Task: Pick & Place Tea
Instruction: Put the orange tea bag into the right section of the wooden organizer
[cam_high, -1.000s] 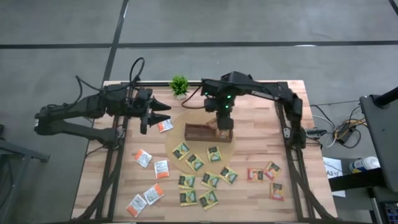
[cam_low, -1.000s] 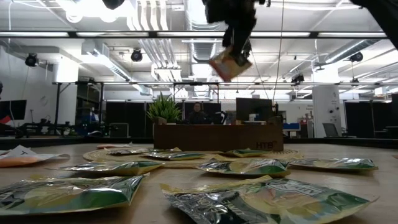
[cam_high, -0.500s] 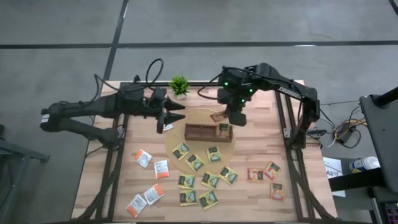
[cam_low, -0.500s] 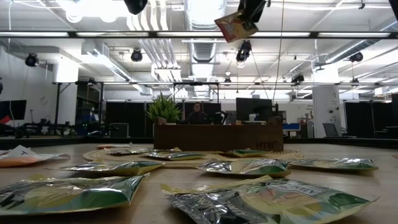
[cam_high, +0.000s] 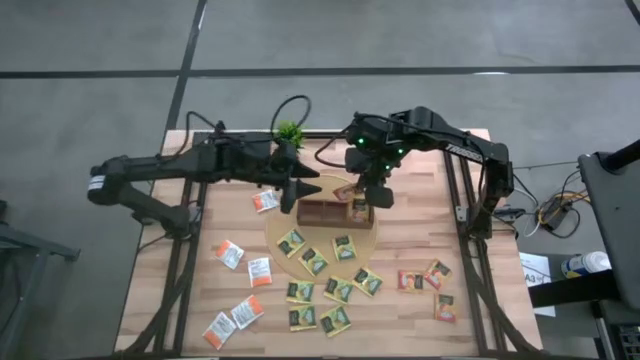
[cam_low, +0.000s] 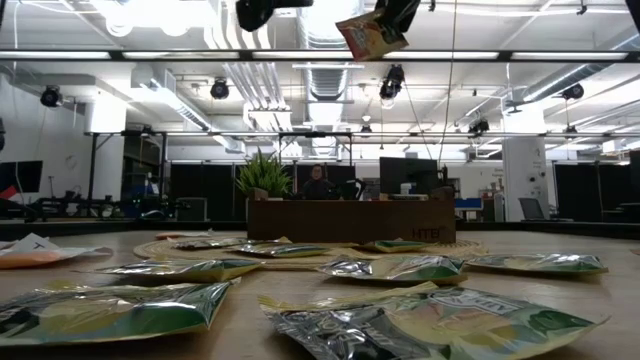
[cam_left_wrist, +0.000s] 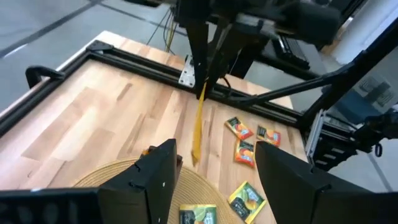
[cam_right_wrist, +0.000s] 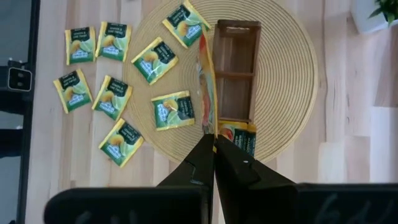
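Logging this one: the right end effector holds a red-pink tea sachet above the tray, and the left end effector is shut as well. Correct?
Not quite: the left end effector is open and empty, as the left wrist view shows. The rest stands: the right end effector is shut on a red-pink sachet above the tray.

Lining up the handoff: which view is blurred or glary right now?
Low view: ceiling lights flare white, nearest sachets soft. Left wrist view: held sachet shows edge-on, a thin strip. High and right wrist views: evenly lit; tray crisp.
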